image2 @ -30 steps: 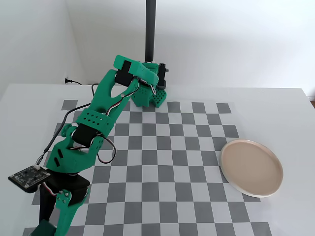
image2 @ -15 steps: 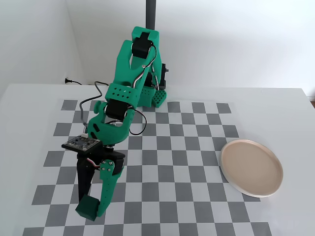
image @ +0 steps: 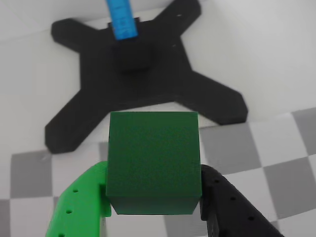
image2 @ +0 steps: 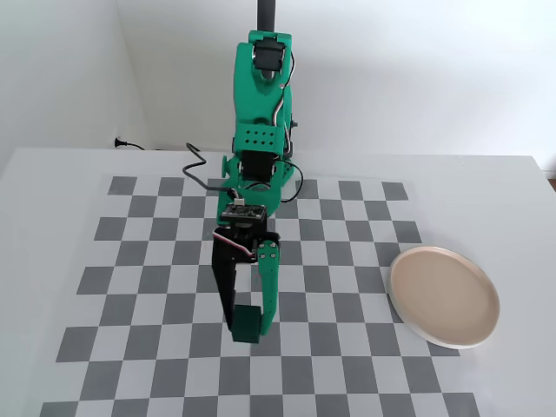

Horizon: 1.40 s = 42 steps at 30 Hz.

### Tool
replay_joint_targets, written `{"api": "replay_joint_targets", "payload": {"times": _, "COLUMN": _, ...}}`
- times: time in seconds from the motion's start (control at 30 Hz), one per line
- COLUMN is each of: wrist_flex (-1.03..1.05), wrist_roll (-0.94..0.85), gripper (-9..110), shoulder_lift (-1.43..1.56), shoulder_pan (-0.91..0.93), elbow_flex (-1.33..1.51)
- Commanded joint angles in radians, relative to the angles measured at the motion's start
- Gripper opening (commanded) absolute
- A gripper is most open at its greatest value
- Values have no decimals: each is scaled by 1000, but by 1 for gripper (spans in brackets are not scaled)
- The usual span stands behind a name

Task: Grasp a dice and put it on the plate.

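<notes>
In the wrist view, the small dark green plain-faced cube dice (image: 153, 162) fills the centre of the frame, clamped between the two fingers of the gripper (image: 154, 207): a bright green plastic finger (image: 79, 205) presses its side at 9 o'clock and a black plastic finger (image: 232, 207) presses the side at 3 o'clock. The jaws stand only as wide as the cube, closed firmly against it. Behind the dice, toward 12 o'clock, a black cross-shaped stand base (image: 138, 74) lies on the white bench (image: 276, 49), with a blue post (image: 120, 19) rising from its hub.

In the fixed view, the bright green robot arm (image2: 261, 122) reaches from the back of the bench toward the camera, and the gripper (image2: 247, 334) points down with the dice (image2: 246, 324) held at its tip, over the grey-and-white checkered mat (image2: 347, 347) near the middle of the board. The cube does not touch the mat. The round shallow beige-pink plate with a white rim (image2: 444, 296) sits at about 3 o'clock from the dice, well apart from it, at the mat's right edge.
</notes>
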Motion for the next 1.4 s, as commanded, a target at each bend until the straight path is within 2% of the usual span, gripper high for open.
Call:
{"api": "replay_joint_targets", "payload": {"times": 0.0, "wrist_flex": -29, "wrist_roll": -5, "gripper": -4, "shoulder_lift": 152, "shoulder_pan": -72, "elbow_flex": 46}}
{"api": "replay_joint_targets", "payload": {"times": 0.7, "wrist_flex": -153, "wrist_roll": 17, "gripper": -4, "shoulder_lift": 163, "shoulder_pan": -477, "elbow_flex": 212}}
{"api": "replay_joint_targets", "payload": {"times": 0.93, "wrist_flex": -468, "wrist_roll": -40, "gripper": -4, "shoulder_lift": 124, "shoulder_pan": -650, "elbow_flex": 405}}
{"api": "replay_joint_targets", "payload": {"times": 1.03, "wrist_flex": -534, "wrist_roll": -57, "gripper": -4, "shoulder_lift": 89, "shoulder_pan": -726, "elbow_flex": 442}}
{"api": "replay_joint_targets", "payload": {"times": 1.23, "wrist_flex": -735, "wrist_roll": -77, "gripper": -4, "shoulder_lift": -156, "shoulder_pan": -811, "elbow_flex": 407}}
{"api": "replay_joint_targets", "payload": {"times": 1.37, "wrist_flex": -715, "wrist_roll": -32, "gripper": -4, "shoulder_lift": -255, "shoulder_pan": -847, "elbow_flex": 322}}
